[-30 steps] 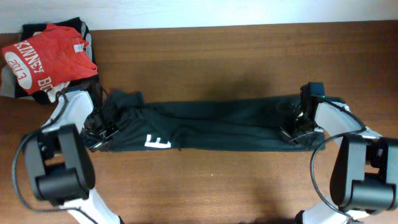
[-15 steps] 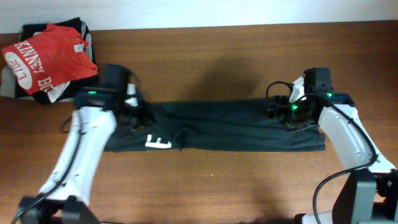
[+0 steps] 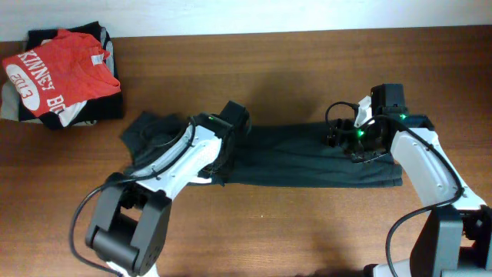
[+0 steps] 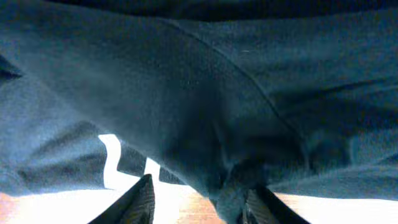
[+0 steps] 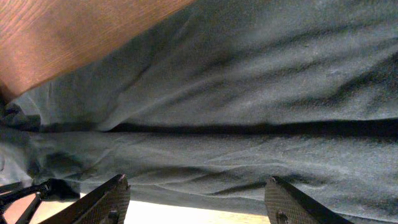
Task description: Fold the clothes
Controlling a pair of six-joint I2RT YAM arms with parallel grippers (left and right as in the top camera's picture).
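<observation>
The black garment (image 3: pixel 307 158) lies as a long band across mid-table. Left gripper (image 4: pixel 199 202) is closing on a fold of it near the band's left end; right gripper (image 5: pixel 196 202) hovers spread wide over the right end, empty.

At the upper left of the frame a red T-shirt (image 3: pixel 61 71) with white lettering lies crumpled on top of a pile of mostly black folded garments (image 3: pixel 73 111). The pile rests on the brown wooden counter (image 3: pixel 292 231), near its back edge.
</observation>
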